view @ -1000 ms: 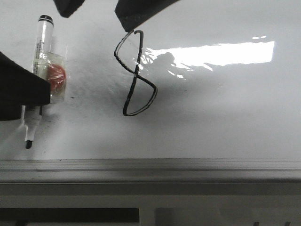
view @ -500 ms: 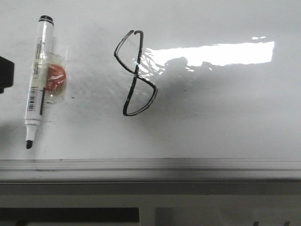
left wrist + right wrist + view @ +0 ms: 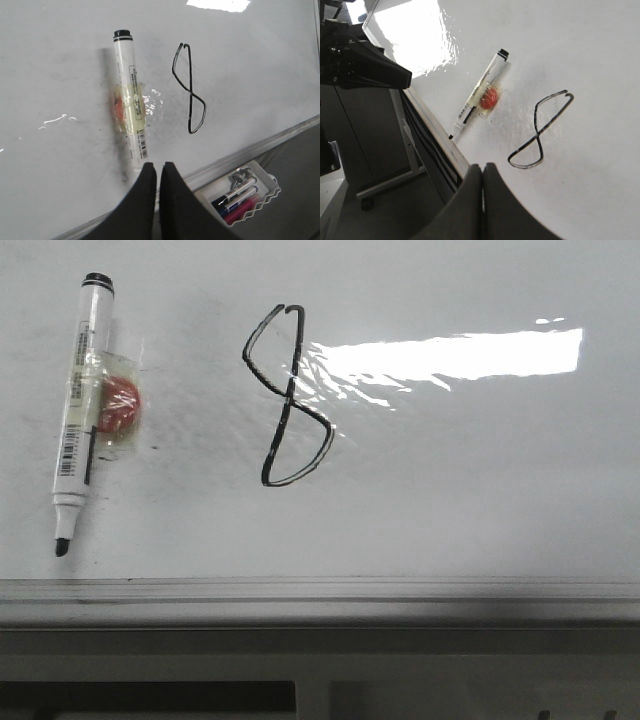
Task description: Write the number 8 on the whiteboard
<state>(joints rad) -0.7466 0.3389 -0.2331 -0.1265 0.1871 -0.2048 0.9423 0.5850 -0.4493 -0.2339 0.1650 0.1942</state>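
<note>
Across most of the front view the whiteboard [image 3: 480, 500] lies flat, glossy and rigid, its grey rail along the lower edge, with the number 8 [image 3: 287, 397] drawn left of centre, slanted and complete. At the upper left of the frame the marker [image 3: 78, 410] lies uncapped with tape and a red blob stuck to its barrel; it looks light, stiff and slick, best taken mid-barrel near the tape. In the wrist views the left gripper [image 3: 157, 172] and right gripper [image 3: 483, 172] are both clenched on nothing, off the board.

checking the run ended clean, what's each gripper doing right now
Left gripper: closed, holding nothing; the marker lies free on the whiteboard.
Right gripper: closed, holding nothing.
</note>
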